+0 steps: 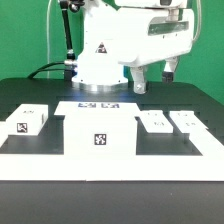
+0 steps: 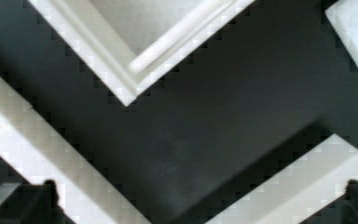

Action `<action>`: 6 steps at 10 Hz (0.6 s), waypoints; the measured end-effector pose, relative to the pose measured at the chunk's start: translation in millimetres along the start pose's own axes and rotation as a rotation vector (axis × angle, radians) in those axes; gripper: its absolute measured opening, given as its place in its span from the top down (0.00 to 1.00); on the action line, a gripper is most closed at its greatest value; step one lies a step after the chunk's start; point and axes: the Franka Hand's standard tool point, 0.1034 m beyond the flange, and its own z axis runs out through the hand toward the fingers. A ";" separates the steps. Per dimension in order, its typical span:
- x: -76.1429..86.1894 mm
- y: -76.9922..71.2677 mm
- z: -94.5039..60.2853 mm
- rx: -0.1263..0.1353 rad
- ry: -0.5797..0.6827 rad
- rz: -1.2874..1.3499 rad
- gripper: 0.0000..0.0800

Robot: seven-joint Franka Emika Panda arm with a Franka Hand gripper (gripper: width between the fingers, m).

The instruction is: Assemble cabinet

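The cabinet point(image 1: 98, 135), a large white box with a square tag on its front, stands at the table's middle. A small white tagged block point(image 1: 28, 122) lies at the exterior view's left, and two small tagged pieces point(image 1: 155, 122) point(image 1: 186, 120) lie at its right. My gripper point(image 1: 152, 78) hangs above the table behind the right pieces, apart from every part. In the wrist view the gripper point(image 2: 190, 205) is open, its dark fingertips point(image 2: 19, 205) stand wide apart, and black table and white bars lie between them.
The marker board point(image 1: 98, 104) lies flat behind the cabinet, at the arm's base. A low white rim point(image 1: 30, 152) runs along the table's front. In the wrist view, white bars point(image 2: 140, 50) form a V over the black table; which parts they are I cannot tell.
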 end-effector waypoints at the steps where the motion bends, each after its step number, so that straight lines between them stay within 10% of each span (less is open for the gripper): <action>1: 0.0 0.0 0.0 0.000 0.000 0.000 0.00; 6: 0.0 0.0 0.0 0.000 0.000 0.000 0.00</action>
